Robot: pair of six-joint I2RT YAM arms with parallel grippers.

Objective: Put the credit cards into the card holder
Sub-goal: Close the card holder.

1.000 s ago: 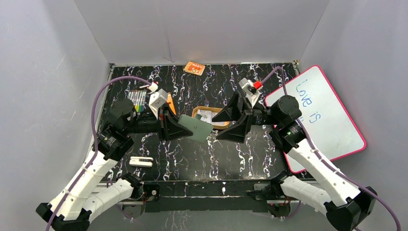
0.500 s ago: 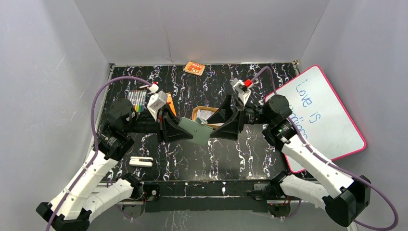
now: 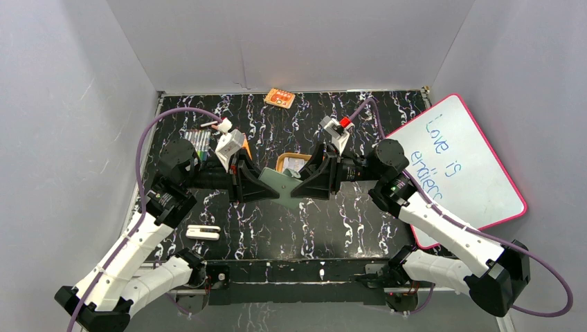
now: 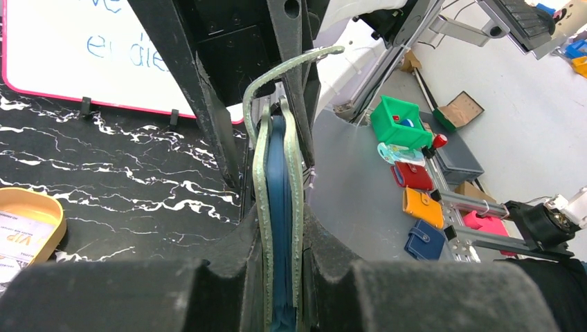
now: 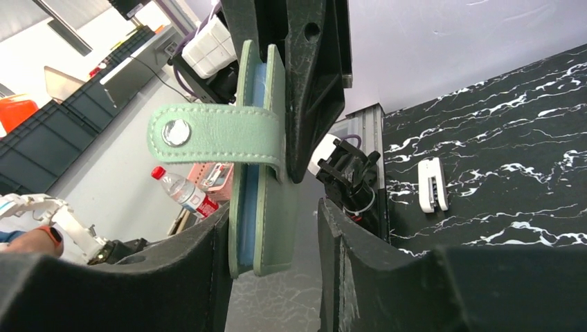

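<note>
Black marbled table (image 3: pixel 346 214) carries everything. At its right edge a pink-rimmed whiteboard (image 3: pixel 471 159) leans against the wall. It bears blue handwriting, "Love is", and under that the word "endless", just beside the right arm.

Both arms reach in toward the middle, and their pincers meet at the sage-green card holder (image 3: pixel 280 185), which is held up off the table just in front of the tan tray (image 3: pixel 284 160). The left pincer (image 3: pixel 270 183) is clamped on the card holder: in its wrist view both fingers press flat against the green covers, with the blue sleeves sandwiched between them. The right pincer (image 3: pixel 297 188) stands apart around the other end of the holder. One finger lies against the cover, and a gap shows between the holder and the other finger.

The snap tab (image 5: pixel 208 135) sticks out unfastened, its metal stud showing.

Pale credit cards (image 3: pixel 296 164) lie inside the tray. The left wrist view shows one printed "VIP" (image 4: pixel 17 242).

Against the far wall lies a small orange-and-white packet (image 3: pixel 280 97); its print is too small to read.
</note>
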